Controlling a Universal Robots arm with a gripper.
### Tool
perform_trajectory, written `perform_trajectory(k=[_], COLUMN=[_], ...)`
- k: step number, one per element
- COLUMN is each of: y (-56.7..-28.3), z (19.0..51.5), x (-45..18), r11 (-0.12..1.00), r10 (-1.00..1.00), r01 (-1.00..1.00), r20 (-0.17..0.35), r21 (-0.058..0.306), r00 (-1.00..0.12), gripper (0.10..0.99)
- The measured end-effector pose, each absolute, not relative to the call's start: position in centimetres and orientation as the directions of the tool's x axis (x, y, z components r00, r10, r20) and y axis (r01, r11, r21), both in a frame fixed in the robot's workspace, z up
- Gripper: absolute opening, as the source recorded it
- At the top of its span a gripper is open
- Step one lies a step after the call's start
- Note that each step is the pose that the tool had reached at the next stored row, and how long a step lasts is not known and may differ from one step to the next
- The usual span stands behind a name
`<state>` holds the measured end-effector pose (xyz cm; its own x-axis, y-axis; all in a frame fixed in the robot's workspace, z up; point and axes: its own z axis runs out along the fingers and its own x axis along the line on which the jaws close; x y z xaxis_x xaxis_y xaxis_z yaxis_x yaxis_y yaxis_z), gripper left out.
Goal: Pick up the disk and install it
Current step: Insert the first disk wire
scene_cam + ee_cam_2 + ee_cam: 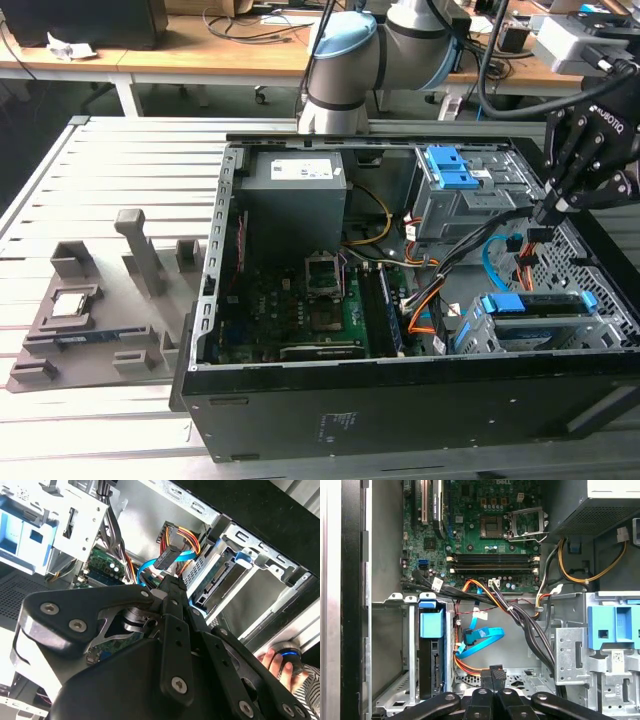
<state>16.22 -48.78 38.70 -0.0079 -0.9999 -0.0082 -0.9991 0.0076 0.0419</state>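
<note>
The disk (530, 306) sits in the lower drive cage at the front corner of the open computer case (400, 400), its blue side rails showing. In the first wrist view the disk (431, 655) stands edge-on in that cage under a blue tab. In the second wrist view the disk's (220, 580) connector edge shows inside the cage. My gripper (548, 212) hangs over the case on the exterior view's right, above and behind the cage. Its fingertips (492, 672) are pressed together and hold nothing. The gripper (170, 584) points down toward the loose cables beside the cage.
Orange power wires and a blue data cable (480, 640) lie loose just below the gripper. A second drive bay with blue clips (455, 170), the grey power supply (290, 190) and the motherboard (320, 300) fill the case. A grey fixture tray with a processor chip (70, 303) lies on the slatted table. A hand (275, 661) rests outside the case.
</note>
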Motion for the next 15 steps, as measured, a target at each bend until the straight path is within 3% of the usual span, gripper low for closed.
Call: perform_trajectory(k=[2, 4, 5, 15], y=[-48.8, -48.8, -48.8, -48.4], z=[38.7, 38.7, 38.7, 36.6], x=[16.2, 16.2, 16.2, 16.9], r11=[0.008, 0.008, 0.008, 0.008], r10=[-1.000, -1.000, -1.000, -1.000], r01=[-0.999, -0.999, -0.999, -0.999], r20=[-0.008, -0.008, -0.008, 0.003], r21=[0.042, 0.042, 0.042, 0.042], r00=[-0.008, -0.008, -0.008, -0.008], gripper=[0.114, 0.235, 0.361, 0.361])
